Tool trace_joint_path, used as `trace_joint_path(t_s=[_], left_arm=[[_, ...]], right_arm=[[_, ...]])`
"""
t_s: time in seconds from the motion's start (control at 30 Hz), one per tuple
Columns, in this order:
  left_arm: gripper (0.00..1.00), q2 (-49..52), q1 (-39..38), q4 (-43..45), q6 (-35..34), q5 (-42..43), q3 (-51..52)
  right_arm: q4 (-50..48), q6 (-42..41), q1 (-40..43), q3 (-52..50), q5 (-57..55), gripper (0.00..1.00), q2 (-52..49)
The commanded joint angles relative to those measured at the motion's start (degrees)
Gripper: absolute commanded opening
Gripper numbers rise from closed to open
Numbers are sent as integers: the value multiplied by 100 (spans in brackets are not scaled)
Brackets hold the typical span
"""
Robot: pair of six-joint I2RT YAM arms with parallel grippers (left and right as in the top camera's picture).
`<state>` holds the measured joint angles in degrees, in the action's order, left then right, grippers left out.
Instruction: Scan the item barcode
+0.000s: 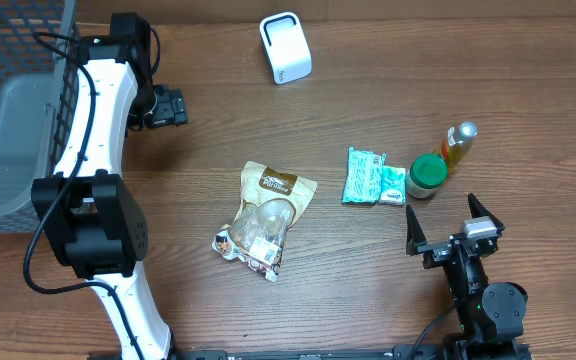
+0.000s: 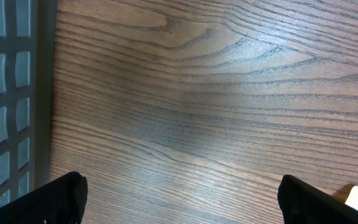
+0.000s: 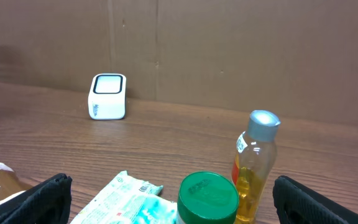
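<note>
Several items lie on the wooden table: a brown snack bag (image 1: 265, 218) in the middle, a teal packet (image 1: 373, 177) (image 3: 129, 202), a green-lidded jar (image 1: 427, 175) (image 3: 207, 198) and a bottle of yellow liquid (image 1: 457, 144) (image 3: 255, 165). A white scanner box (image 1: 285, 47) (image 3: 107, 96) stands at the back. My left gripper (image 1: 168, 107) (image 2: 182, 199) hovers open over bare wood at the back left, beside the basket. Just in front of the jar and bottle, my right gripper (image 1: 448, 225) (image 3: 169, 190) stands open and holds nothing. A barcode shows.
A grey wire basket (image 1: 8, 100) (image 2: 11, 93) fills the far left corner, close to the left arm. A brown cardboard wall (image 3: 229, 50) runs behind the table's back edge.
</note>
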<state>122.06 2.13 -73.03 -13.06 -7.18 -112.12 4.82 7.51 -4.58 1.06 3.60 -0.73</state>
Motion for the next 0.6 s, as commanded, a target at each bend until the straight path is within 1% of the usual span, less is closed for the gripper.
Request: trace_joint_path(t_s=[0.0,0.57], left_arm=[[100,-24,-28,4,85,-72,-81],[99,-17,-70,4,85,-72,-81]], right_arm=[[-20,9,15,-61,-48,100,57],[-20,7,15,-61,-48,100,57]])
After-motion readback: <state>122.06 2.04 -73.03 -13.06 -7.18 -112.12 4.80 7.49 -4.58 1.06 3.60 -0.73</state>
